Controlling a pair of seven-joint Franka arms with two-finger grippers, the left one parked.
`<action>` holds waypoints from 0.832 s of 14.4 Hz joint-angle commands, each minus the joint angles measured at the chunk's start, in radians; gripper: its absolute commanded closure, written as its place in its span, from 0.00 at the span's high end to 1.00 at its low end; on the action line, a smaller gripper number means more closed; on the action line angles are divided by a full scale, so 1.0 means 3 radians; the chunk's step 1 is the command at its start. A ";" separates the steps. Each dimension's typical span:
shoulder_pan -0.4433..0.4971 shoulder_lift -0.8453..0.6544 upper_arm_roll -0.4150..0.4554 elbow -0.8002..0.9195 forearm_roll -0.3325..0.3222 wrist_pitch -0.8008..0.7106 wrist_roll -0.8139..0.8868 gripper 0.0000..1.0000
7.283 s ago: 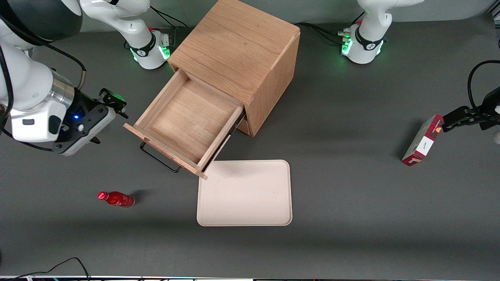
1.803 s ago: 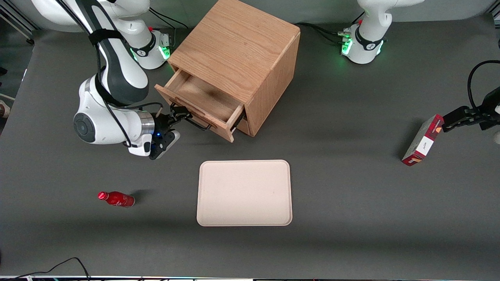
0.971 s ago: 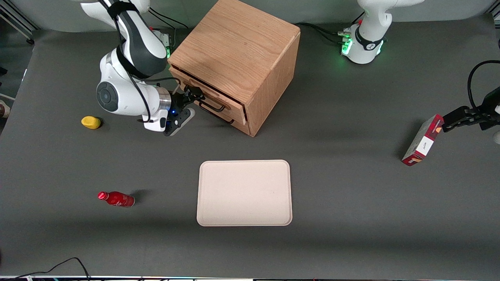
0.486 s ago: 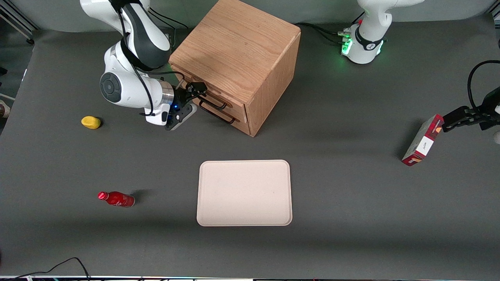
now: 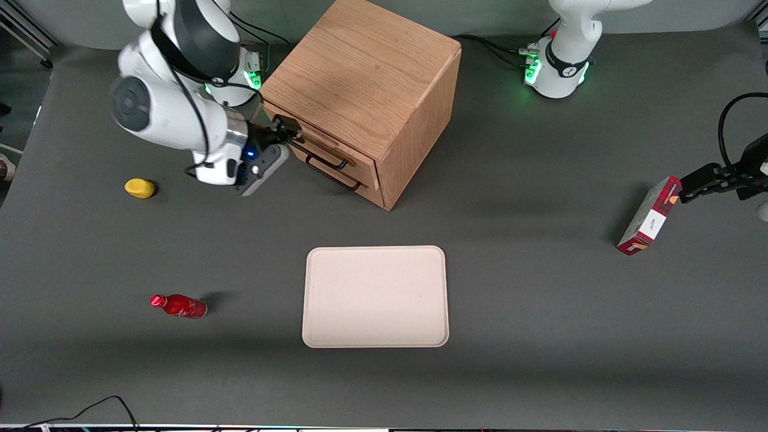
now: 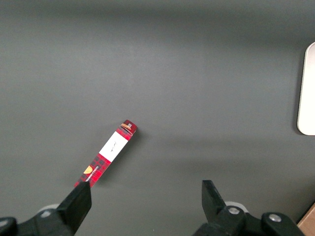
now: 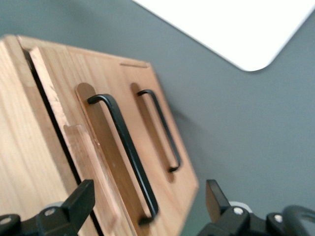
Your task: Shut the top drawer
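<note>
Oak top drawer (image 5: 318, 141) sits pushed in, its front facing the working arm's end; black handle (image 7: 129, 146) runs lengthwise. Gripper (image 5: 287, 129) spread wide before it.

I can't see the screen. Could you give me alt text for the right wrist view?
The wooden cabinet fills the view up close, its top drawer pushed in flush, with a thin black handle; the lower drawer's handle runs beside it. The open tool hangs just off the drawer front, touching nothing, and a corner of the pale tray lies on the grey table.
</note>
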 commanded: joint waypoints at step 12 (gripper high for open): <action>0.0005 -0.0265 -0.0840 0.1433 -0.1279 -0.1325 0.0860 1.00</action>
